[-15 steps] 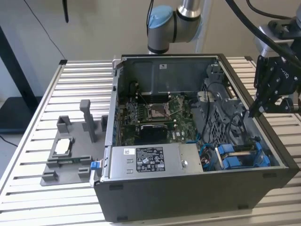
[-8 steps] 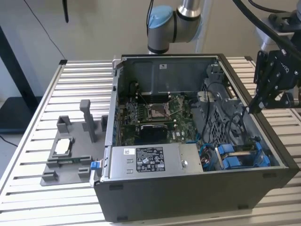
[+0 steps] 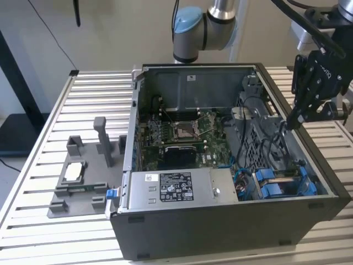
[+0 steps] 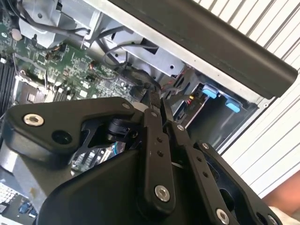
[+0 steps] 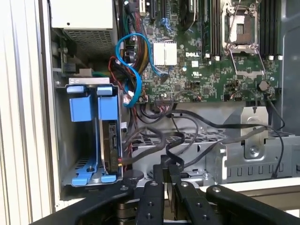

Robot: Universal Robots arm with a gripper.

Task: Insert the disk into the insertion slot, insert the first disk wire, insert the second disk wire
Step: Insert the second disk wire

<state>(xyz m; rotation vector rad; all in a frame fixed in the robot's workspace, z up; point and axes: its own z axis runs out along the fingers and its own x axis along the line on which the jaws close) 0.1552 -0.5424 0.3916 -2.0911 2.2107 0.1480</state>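
On the slatted table [image 3: 94,94], at its middle: an open computer case [image 3: 220,232], lying on its side. Inside, at 4 o'clock in the exterior view, close to the case's corner: the insertion slot [image 3: 281,185], fitted with blue rails [image 5: 79,107]. Seated in that slot, seen edge-on in the first wrist view: the disk [image 5: 112,145]. At 6 o'clock inside the case, beside the slot: a silver power box [image 3: 176,186]. At the case's centre: the green circuit board [image 3: 187,135], with a blue cable [image 5: 133,70] curling off it.

Above the case's 3 o'clock wall, tilted inward: the gripper [image 3: 290,120]. Clenched in both wrist views, fingers [image 5: 152,197] nearly together, pinching the end of a black wire [image 5: 173,140]. Looped over the grey metal cage between board and gripper: the remainder of that wire. Held end apart from the disk, near the slot.

At 9 o'clock from the case, on the table: a grey holder [image 3: 83,190] carrying a small silver square [image 3: 74,172].
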